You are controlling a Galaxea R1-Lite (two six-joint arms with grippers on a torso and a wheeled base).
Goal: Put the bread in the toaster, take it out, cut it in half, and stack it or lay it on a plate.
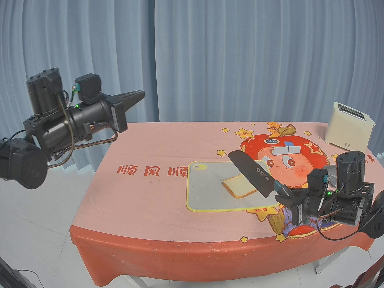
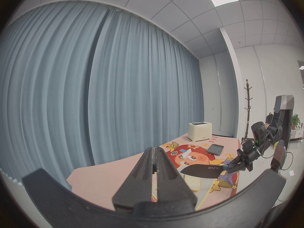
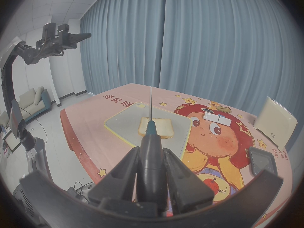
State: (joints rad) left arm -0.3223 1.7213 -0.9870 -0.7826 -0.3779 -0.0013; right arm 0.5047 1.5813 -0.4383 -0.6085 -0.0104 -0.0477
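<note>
Right gripper [image 1: 285, 195] clamped on knife [image 1: 252, 173] handle, blade over bread [image 1: 239, 185] — 1 slice flat on cutting board [image 1: 204, 189]. Left gripper [image 1: 134, 97] pressed together, empty, raised beyond table [image 1: 152, 205] left edge — toaster [image 1: 349, 127] at far right corner

You have one pale, uncut bread slice [image 1: 239, 185] lying flat on the yellow-rimmed cutting board [image 1: 204, 189]. Black knife [image 1: 252, 173] over it, blade on edge. Cream toaster [image 1: 349, 127] upright, well apart, far right.

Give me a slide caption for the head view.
Right claw holds a black knife over the bread slice on the cutting board; left claw hangs high at left, toaster at far right.
</note>
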